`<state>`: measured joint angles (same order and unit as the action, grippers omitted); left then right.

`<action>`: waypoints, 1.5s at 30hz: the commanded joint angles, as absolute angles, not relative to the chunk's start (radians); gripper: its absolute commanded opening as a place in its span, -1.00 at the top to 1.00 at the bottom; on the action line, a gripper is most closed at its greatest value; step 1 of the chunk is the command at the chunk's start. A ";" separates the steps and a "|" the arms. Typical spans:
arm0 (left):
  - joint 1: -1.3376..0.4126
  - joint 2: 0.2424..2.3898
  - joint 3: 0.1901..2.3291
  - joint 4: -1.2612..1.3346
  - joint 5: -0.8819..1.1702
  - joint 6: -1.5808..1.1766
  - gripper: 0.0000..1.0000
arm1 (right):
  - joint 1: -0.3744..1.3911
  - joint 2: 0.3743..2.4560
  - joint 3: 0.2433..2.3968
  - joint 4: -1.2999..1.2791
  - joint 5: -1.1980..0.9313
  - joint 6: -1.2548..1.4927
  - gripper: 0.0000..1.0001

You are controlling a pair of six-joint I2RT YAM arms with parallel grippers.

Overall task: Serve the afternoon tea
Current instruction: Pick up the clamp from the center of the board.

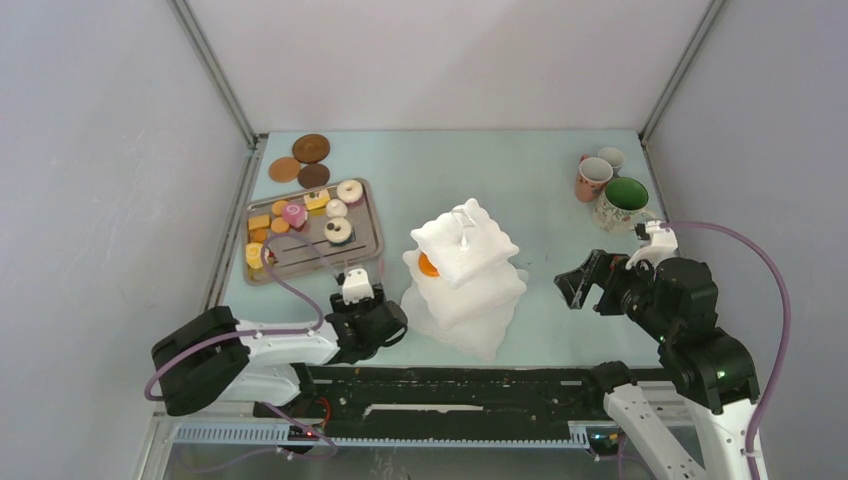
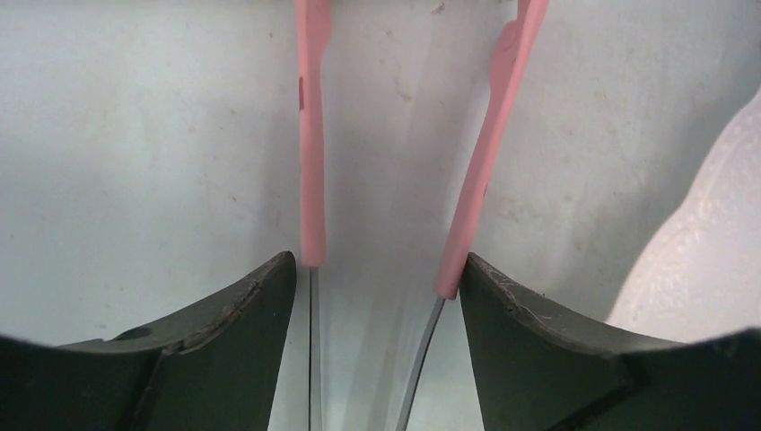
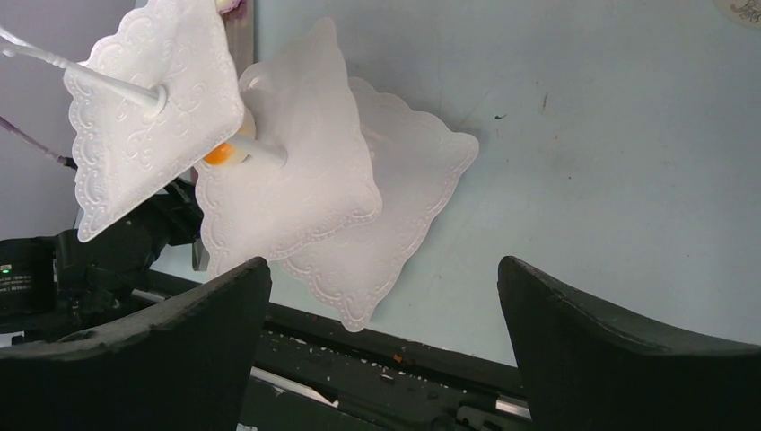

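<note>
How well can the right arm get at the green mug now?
Probably yes. The right gripper is open and empty, and the green mug stands close beside that arm with nothing between. It faces the stand, so it must turn first.

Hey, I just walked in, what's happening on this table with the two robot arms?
The left gripper holds pink tongs low over the table, beside the white tiered stand. The right gripper hangs open and empty on the stand's other side. One orange biscuit sits on the stand's middle tier; the other treats are on the metal tray. The mugs and coasters stand at the far corners, not set out yet.
</note>
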<state>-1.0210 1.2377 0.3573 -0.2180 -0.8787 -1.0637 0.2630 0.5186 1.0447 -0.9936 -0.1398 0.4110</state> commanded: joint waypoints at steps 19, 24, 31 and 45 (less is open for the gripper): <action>-1.267 1.579 0.380 -0.357 -0.961 -1.486 -0.09 | 0.330 0.565 1.038 -0.950 -0.165 0.406 -0.99; -1.273 1.390 0.432 -0.595 -0.953 -1.502 -0.08 | 0.331 0.572 1.068 -0.927 -0.165 0.409 -0.99; -1.250 1.127 0.467 -0.721 -0.886 -1.392 -0.07 | 0.329 0.551 1.080 -0.936 -0.120 0.398 -0.99; -0.900 0.954 0.511 -0.585 -0.763 -0.934 -0.01 | 0.328 0.515 1.049 -0.905 -0.077 0.400 -0.99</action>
